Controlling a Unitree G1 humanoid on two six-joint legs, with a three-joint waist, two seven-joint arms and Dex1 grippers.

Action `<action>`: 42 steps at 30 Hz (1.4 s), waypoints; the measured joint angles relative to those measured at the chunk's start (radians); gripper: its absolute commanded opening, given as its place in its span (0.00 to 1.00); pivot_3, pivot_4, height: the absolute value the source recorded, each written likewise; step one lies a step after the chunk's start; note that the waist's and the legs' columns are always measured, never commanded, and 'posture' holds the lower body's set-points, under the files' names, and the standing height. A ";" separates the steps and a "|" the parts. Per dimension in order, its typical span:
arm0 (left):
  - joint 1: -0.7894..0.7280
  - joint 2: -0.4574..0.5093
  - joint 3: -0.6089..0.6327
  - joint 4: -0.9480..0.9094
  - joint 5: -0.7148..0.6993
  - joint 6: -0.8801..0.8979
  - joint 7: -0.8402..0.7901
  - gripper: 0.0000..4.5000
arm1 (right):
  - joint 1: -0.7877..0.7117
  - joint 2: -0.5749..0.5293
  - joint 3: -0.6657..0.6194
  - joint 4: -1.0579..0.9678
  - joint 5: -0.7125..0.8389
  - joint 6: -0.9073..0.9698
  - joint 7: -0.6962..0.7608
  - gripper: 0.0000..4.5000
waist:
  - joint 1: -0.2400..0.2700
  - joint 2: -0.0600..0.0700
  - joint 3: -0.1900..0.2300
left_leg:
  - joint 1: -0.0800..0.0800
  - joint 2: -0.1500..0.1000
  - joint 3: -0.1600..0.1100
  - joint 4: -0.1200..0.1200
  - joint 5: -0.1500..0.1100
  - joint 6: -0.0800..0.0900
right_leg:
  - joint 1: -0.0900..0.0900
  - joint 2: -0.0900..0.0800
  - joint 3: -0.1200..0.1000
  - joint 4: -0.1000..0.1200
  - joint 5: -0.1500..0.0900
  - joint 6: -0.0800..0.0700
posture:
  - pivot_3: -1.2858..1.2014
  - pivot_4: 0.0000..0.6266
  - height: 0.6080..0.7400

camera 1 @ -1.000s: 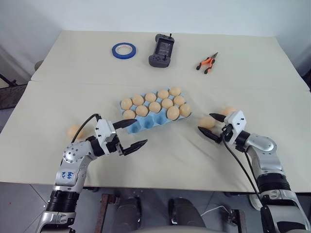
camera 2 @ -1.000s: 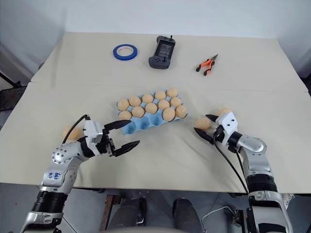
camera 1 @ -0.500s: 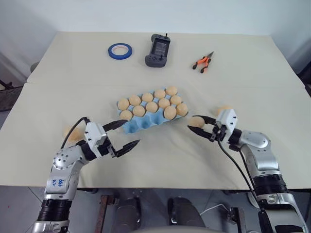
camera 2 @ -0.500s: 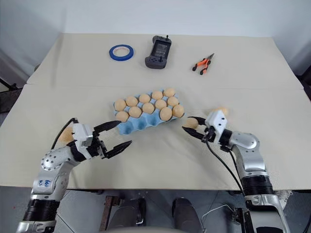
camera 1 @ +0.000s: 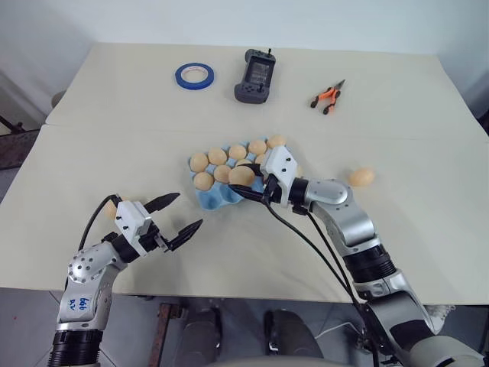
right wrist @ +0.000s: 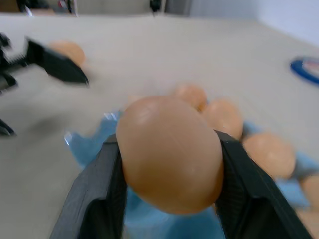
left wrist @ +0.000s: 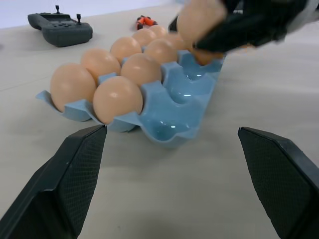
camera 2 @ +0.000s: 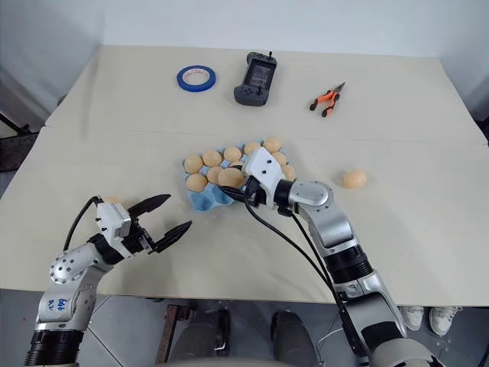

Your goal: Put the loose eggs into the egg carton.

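Observation:
The light blue egg carton [camera 1: 211, 199] lies mid-table with several tan eggs in its far rows and empty cups along its near edge [left wrist: 174, 102]. My right gripper [camera 1: 242, 182] is shut on one egg [right wrist: 169, 154] and holds it just above the carton's near row. A loose egg [camera 1: 361, 177] rests on the table to the right. Another loose egg [camera 2: 112, 200] sits behind my left wrist, partly hidden. Short of the carton's near left corner, my left gripper [camera 1: 189, 210] hovers open, with nothing between its fingers.
A blue tape roll [camera 1: 194, 74], a black handheld controller [camera 1: 254, 76] and orange-handled pliers [camera 1: 327, 97] lie along the far side of the table. A seam runs across the table behind the carton.
My right gripper closed on an egg at the right and carried it left and upward to the carton. The left gripper drew back to the left, still open.

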 measured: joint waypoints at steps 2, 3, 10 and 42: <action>-0.001 0.000 0.000 -0.014 -0.001 0.000 0.001 1.00 | 0.000 -0.006 -0.006 0.000 0.001 0.000 0.002 0.91 | 0.000 0.000 0.000 | 0.000 0.000 0.001 0.001 0.000 0.000 | -0.001 0.000 -0.001 0.002 0.000 0.000 | 0.52 0.24 1.00; -0.001 -0.001 -0.001 -0.015 -0.002 0.001 0.002 1.00 | 0.001 -0.015 -0.010 -0.006 0.001 0.001 0.003 0.98 | -0.001 0.000 0.000 | 0.000 0.000 0.001 0.000 0.000 0.000 | -0.001 0.000 -0.001 0.002 0.000 0.000 | 0.52 0.24 1.00; -0.039 -0.003 -0.026 -0.013 -0.006 0.011 -0.006 1.00 | 0.100 -0.114 -0.087 -0.176 0.078 0.022 0.051 0.99 | 0.004 0.000 0.000 | 0.000 0.000 0.000 0.001 -0.001 0.003 | 0.000 0.000 -0.003 0.002 0.000 0.000 | 0.52 0.24 1.00; -0.263 -0.070 -0.189 0.117 -0.001 0.033 -0.173 1.00 | 0.234 -0.257 -0.472 0.310 0.039 -0.281 -0.158 0.99 | -0.002 0.000 0.000 | 0.017 0.000 0.004 -0.002 0.008 0.002 | 0.013 0.002 0.002 0.001 0.004 -0.004 | 0.52 0.24 1.00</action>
